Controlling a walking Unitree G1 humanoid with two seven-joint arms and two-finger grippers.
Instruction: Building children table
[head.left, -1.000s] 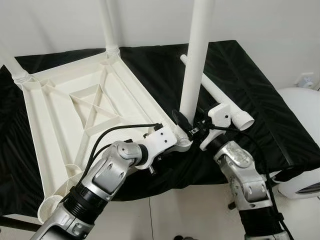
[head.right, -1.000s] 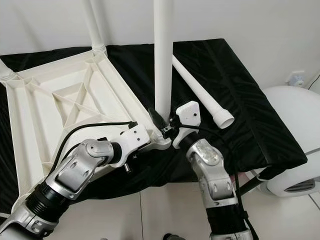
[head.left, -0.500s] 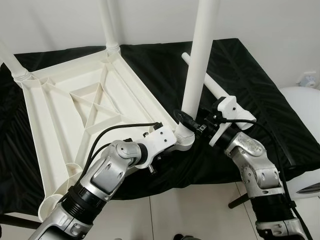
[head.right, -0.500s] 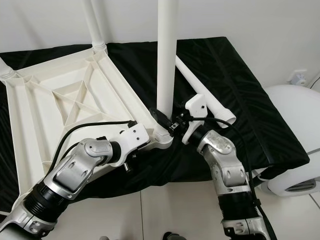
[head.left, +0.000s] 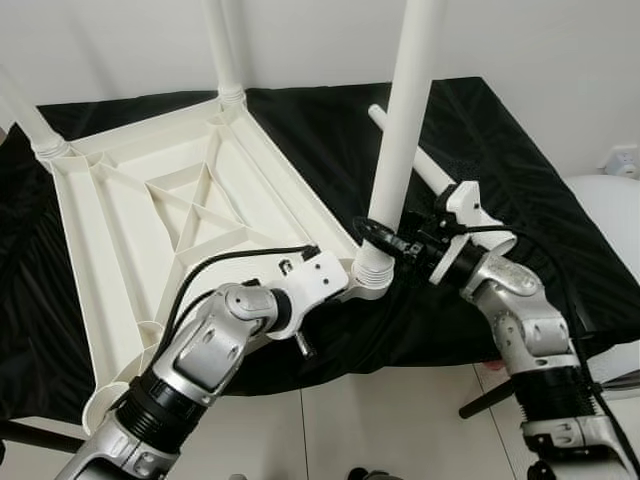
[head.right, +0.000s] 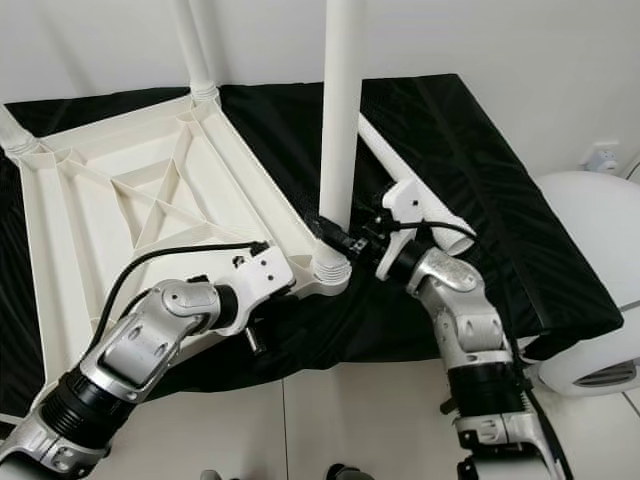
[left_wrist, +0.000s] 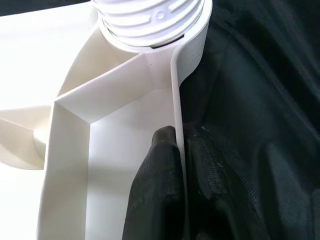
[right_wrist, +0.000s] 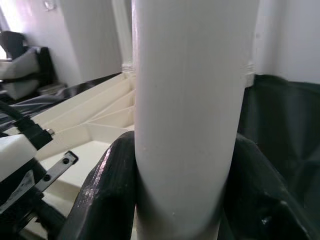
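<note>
Two grippers working: both at the near corner of the upturned white ribbed plastic tabletop (head.left: 170, 215) lying on the black cloth (head.left: 500, 170).
Leg: tall white plastic tube leg (head.right: 340, 110) standing upright in the corner socket (head.left: 373, 268), long axis vertical, threads partly showing.
Right gripper (right_wrist: 175, 195): fingers pinching the leg low down, one each side, nearer arm for turning it.
Left gripper (head.left: 345, 283): black fingers (left_wrist: 155, 190) clamping the tabletop's edge wall, steadying it.
Spare leg: loose white tube (head.right: 415, 195) lying behind on the cloth.
View difference: left wrist view showing the ribbed thread at the socket; eye views showing the leg with its top end cut off.
</note>
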